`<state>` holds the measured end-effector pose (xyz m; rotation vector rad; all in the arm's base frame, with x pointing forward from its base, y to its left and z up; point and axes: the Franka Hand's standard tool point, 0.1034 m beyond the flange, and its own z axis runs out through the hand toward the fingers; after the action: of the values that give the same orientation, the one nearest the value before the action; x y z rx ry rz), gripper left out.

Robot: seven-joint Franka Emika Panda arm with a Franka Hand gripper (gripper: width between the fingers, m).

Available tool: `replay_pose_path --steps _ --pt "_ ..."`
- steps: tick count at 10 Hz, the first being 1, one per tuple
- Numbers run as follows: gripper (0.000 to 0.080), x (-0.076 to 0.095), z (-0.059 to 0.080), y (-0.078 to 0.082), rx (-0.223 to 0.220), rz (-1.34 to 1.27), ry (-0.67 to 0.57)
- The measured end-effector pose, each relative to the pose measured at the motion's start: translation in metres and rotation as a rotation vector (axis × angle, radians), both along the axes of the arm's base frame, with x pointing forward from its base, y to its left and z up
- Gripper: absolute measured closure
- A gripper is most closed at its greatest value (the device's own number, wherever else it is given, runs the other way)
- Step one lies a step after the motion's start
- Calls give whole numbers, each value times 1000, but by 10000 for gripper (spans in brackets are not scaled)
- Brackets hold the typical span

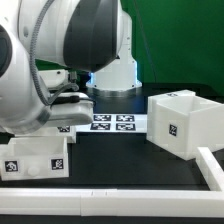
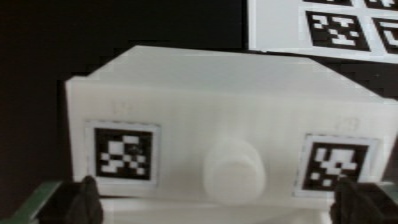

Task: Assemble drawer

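Exterior view: white casing (image 1: 180, 122) and tray (image 1: 35, 158) are sitting on a black table (image 1: 120, 152) before a green wall (image 1: 170, 40); the gripper (image 2: 228, 205) is gaping wide, grasping nothing.

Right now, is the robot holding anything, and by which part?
Seemingly nothing: the tool stands open, its fingers wide apart either side of the tray, near its knob, not clamping it.

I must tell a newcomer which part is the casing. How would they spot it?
Find the marker board in the middle of the black table. To the exterior view's right of it stands the casing, a tall white hollow box. Unlike the low tray at the exterior view's left, it is cube-like and shows one tag on its side.
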<state>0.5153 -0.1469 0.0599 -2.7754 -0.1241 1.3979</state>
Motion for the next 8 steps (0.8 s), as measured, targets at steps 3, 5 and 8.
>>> replay_pose_path --steps 3,5,8 --pt "151 -4 -7 6 12 20 18" --pt "163 -5 -8 4 34 36 25" --pt "518 -9 -7 2 46 45 26"
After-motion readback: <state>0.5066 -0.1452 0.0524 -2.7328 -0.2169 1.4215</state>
